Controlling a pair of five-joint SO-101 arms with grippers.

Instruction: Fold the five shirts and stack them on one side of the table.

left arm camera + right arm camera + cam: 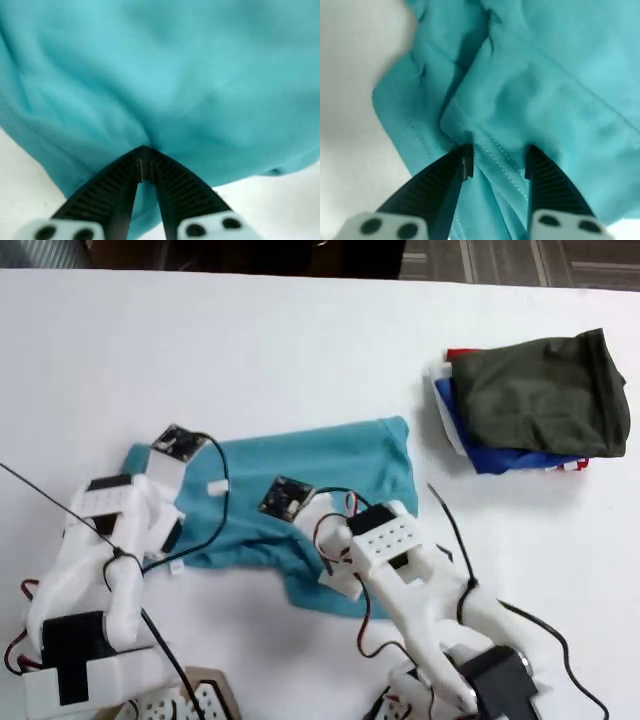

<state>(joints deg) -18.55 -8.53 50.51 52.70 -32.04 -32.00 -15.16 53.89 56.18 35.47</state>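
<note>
A teal shirt point(320, 475) lies partly folded and rumpled on the white table point(200, 350), in front of both arms. My left gripper point(143, 156) is shut, its tips pinching a bunch of the teal shirt point(165, 75); in the high view the left gripper point(172, 537) stands at the shirt's left edge. My right gripper point(495, 156) is open over a folded hem of the teal shirt point(545, 85), with cloth lying between its fingers; in the high view the right gripper point(332, 555) is over the shirt's near right part.
A stack of folded shirts point(540, 400) sits at the table's right side, dark green on top with blue, white and red beneath. Black and red cables point(215, 510) trail from the arms over the teal shirt. The table's far edge point(300, 276) runs along the back.
</note>
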